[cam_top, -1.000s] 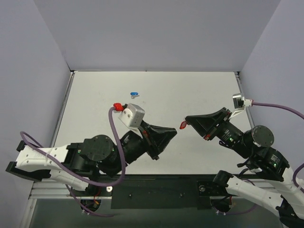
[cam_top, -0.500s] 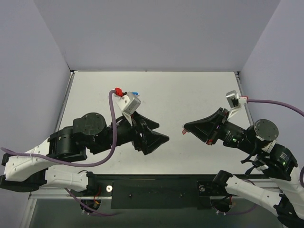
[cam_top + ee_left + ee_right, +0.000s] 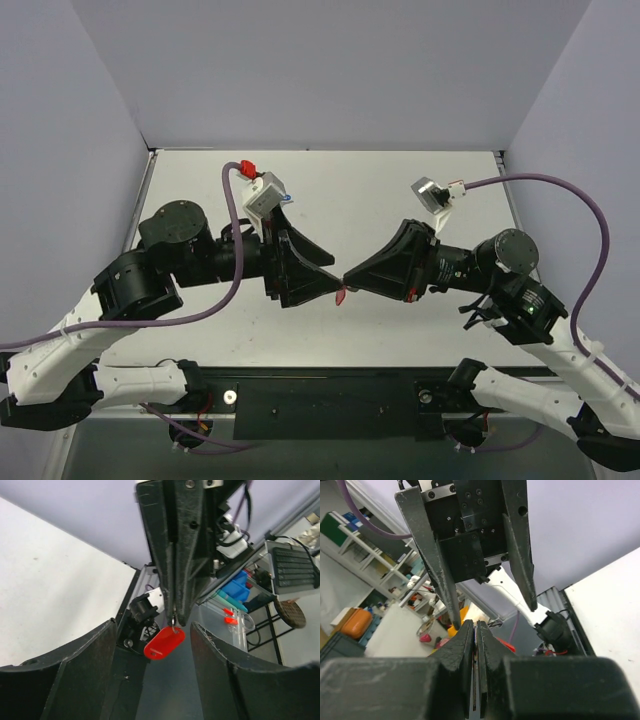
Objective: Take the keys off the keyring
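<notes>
Where the two arms meet above the white worktop (image 3: 400,190), we record: right gripper (image 3: 476,630), jaws pressed shut on the thin metal keyring (image 3: 174,628), its small red oblong plastic tag (image 3: 164,642) hanging below the tips; left gripper (image 3: 330,288), jaws spread wide either side of that tag, clear of it. Tiny silver metal key: we cannot make it out.
</notes>
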